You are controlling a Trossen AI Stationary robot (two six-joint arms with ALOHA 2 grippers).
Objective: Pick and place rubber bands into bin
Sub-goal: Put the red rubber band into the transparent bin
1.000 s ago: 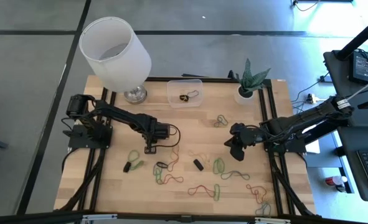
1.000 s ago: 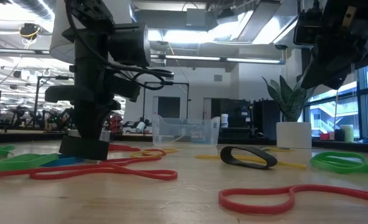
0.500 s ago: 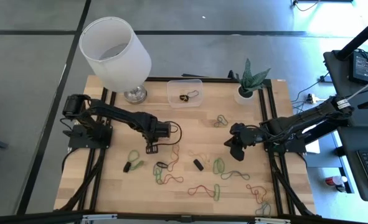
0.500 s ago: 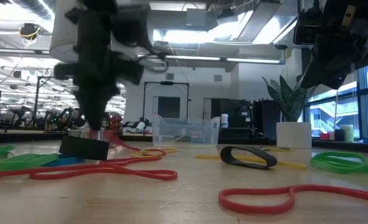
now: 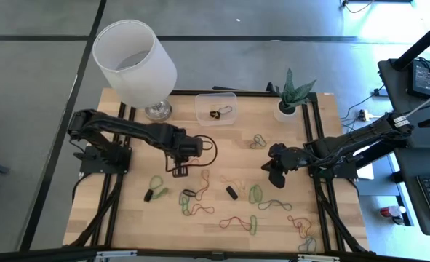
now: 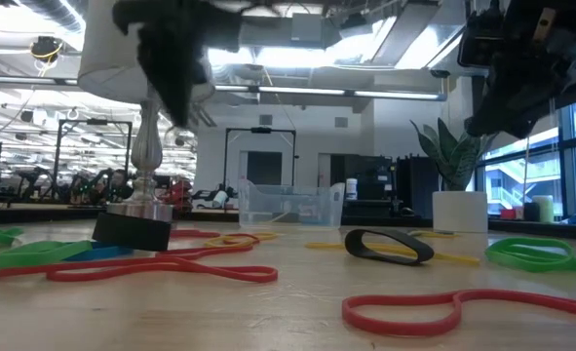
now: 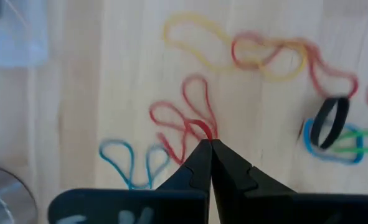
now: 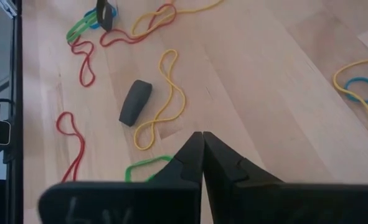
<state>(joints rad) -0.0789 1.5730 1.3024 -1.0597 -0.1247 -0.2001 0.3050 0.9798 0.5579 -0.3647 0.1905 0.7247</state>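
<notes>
Left tool (image 7: 207, 144) pinches a thin, looped red rubber band (image 7: 182, 118)

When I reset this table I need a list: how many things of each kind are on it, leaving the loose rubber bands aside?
Lamp: 1
Potted plant: 1
Clear bin: 1
Robot arms, left and right: 2
Total: 5

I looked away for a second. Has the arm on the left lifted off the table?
Yes. The left gripper, shut on a red rubber band, has risen: in the low view it now hangs beside the lamp stem, well clear of the tabletop.
</notes>
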